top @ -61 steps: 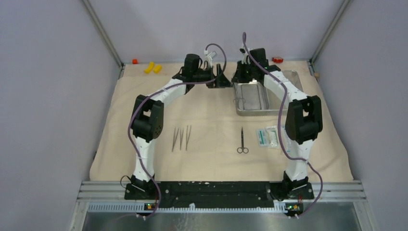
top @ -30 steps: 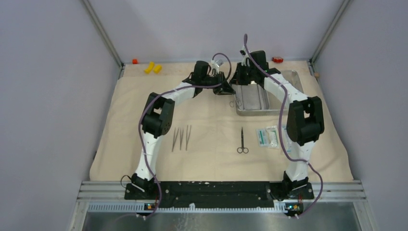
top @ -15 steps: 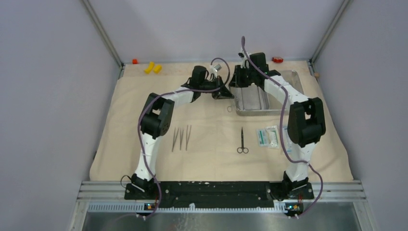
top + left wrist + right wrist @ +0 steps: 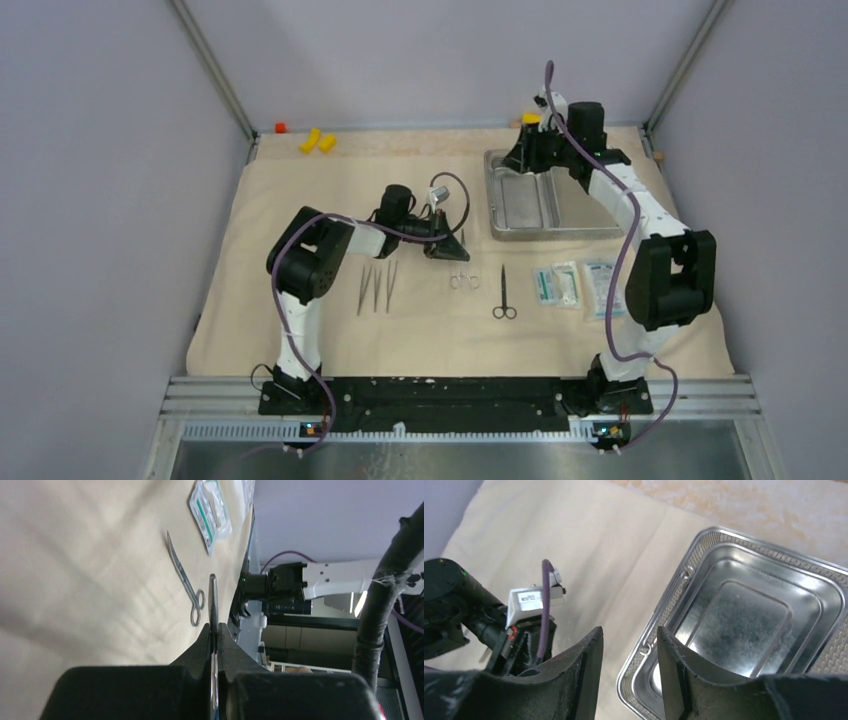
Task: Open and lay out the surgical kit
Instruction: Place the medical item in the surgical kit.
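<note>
The beige cloth wrap (image 4: 300,200) lies spread over the table. On it at the back right stands the steel tray (image 4: 550,205), shown from above in the right wrist view as the tray (image 4: 749,615), with nothing in it. My left gripper (image 4: 447,248) is low over the middle of the cloth, shut on thin forceps (image 4: 459,281); in the left wrist view the gripper (image 4: 216,630) pinches the forceps (image 4: 212,595) edge-on. My right gripper (image 4: 523,158) is at the tray's back left corner. In its wrist view that gripper (image 4: 626,640) is open and holds nothing.
Tweezers (image 4: 377,287) lie left of centre, scissors (image 4: 503,292) (image 4: 186,585) right of centre. White-and-teal packets (image 4: 557,284) (image 4: 210,512) lie in front of the tray. Yellow blocks (image 4: 318,141) and a small red block (image 4: 280,127) sit at the back left edge.
My left gripper shut on the forceps at the tray's left edge and carried them forward to mid-cloth. My right gripper opened and drew back to the tray's back left corner.
</note>
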Available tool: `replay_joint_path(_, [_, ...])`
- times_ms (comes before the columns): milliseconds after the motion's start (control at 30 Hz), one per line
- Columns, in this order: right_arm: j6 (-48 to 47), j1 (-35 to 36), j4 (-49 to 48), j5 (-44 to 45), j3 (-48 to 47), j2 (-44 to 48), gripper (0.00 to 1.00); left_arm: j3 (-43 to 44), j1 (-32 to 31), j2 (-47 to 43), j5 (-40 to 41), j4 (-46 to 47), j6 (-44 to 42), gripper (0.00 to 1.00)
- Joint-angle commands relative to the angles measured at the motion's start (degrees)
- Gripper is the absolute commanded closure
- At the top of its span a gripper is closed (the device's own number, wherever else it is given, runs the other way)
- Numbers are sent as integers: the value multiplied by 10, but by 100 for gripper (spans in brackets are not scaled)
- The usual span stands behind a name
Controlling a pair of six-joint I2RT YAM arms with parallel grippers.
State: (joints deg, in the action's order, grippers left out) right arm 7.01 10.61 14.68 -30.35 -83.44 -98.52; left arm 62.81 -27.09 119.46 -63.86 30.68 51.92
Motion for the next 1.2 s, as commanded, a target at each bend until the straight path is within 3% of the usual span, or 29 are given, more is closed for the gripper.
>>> replay_joint_path(0, [-56,-3,5,-43,25,21,57,-53,-12,-59,-35,55,-46,100])
replay_joint_path(400, [-104,-3,9,-53,101,68,59,-74,-25,-70,30,-22,-130,100])
replay_joint_path(767, [-165,-3,37,-73,180,131,59,-82,-25,-48,50,-28,-128,100])
replay_joint_path(1167, [-167,-3,25,-75,197,121,59,-101,-26,-41,46,-24,-116,99])
